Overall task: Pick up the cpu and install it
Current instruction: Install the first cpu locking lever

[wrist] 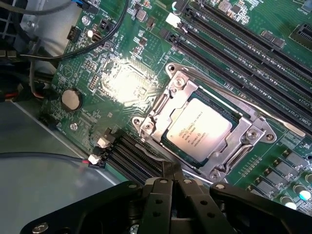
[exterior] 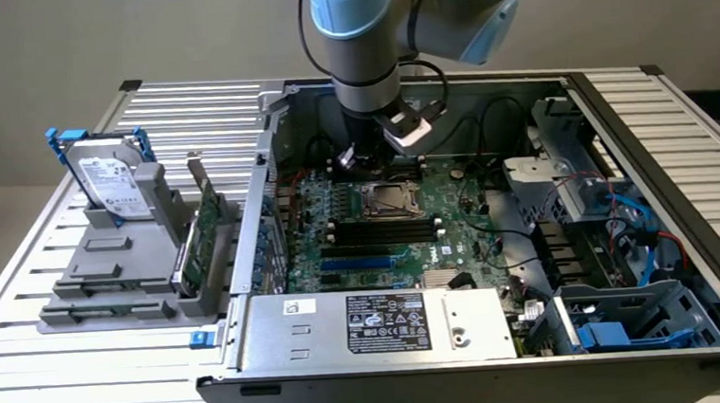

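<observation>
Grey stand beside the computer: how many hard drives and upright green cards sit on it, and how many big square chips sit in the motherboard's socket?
hard drive: 1
upright green card: 1
cpu: 1
Total: 3

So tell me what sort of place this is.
Probably a robotics lab bench for PC assembly: an open computer case on a slatted metal table, a hard drive propped in a grey fixture, the cpu seated in its motherboard socket.
</observation>
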You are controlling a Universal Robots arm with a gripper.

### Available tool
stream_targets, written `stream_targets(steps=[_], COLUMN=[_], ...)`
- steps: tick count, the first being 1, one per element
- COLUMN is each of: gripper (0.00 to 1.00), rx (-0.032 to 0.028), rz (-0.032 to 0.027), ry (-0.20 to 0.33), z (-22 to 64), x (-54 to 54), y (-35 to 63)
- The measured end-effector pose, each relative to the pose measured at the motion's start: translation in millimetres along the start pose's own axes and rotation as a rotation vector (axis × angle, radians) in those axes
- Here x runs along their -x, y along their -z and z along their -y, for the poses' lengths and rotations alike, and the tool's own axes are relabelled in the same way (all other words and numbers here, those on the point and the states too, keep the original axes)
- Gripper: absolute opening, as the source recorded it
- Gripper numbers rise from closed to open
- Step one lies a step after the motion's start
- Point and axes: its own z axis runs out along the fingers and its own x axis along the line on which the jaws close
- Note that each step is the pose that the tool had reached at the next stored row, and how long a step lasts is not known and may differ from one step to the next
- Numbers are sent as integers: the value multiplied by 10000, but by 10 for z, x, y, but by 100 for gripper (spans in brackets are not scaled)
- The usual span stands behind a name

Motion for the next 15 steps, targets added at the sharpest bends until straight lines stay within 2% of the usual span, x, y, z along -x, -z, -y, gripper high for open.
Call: stream_targets(steps=[7, 15], gripper=[11, 11], rx=[-31, -57], rz=[99, 147], ry=[-18, -55], z=[38, 80], x=[50, 110], y=[25, 37])
